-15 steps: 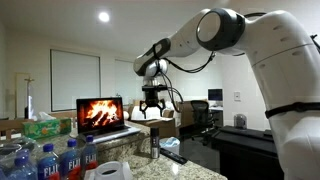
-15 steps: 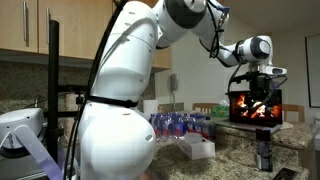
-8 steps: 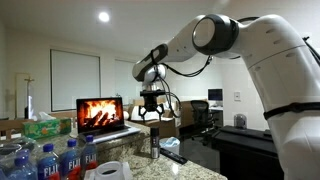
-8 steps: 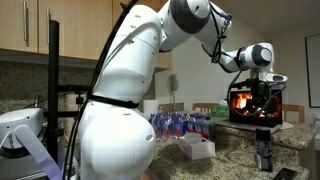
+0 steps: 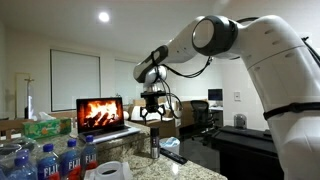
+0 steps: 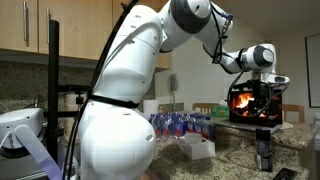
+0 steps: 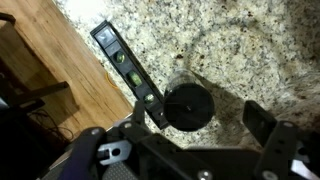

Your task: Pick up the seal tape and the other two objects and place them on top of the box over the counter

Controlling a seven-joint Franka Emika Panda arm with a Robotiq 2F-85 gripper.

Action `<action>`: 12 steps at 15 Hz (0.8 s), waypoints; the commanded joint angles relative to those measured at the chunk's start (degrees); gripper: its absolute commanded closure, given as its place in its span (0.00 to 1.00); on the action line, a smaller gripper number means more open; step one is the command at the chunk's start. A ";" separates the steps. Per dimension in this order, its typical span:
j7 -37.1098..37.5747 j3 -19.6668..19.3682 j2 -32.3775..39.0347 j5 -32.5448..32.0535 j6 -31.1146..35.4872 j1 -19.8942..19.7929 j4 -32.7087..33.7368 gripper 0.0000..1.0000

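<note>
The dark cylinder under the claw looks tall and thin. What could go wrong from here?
1. The dark cylinder stands slim and upright below the open gripper. A finger catching its top on the way down could tip it over.
2. In the wrist view the flat black item lies right beside the cylinder, along the edge of the counter, with the floor beyond. A knock might push it off.
</note>
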 commanded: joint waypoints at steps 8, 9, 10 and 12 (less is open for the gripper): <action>1.15 -0.30 2.24 -0.57 -1.32 0.51 -1.56 0.00; 1.06 -0.28 2.25 -0.49 -1.50 0.50 -1.60 0.00; 1.21 -0.31 2.26 -0.58 -1.67 0.56 -1.62 0.00; 1.30 -0.39 2.26 -0.95 -1.71 0.65 -1.68 0.22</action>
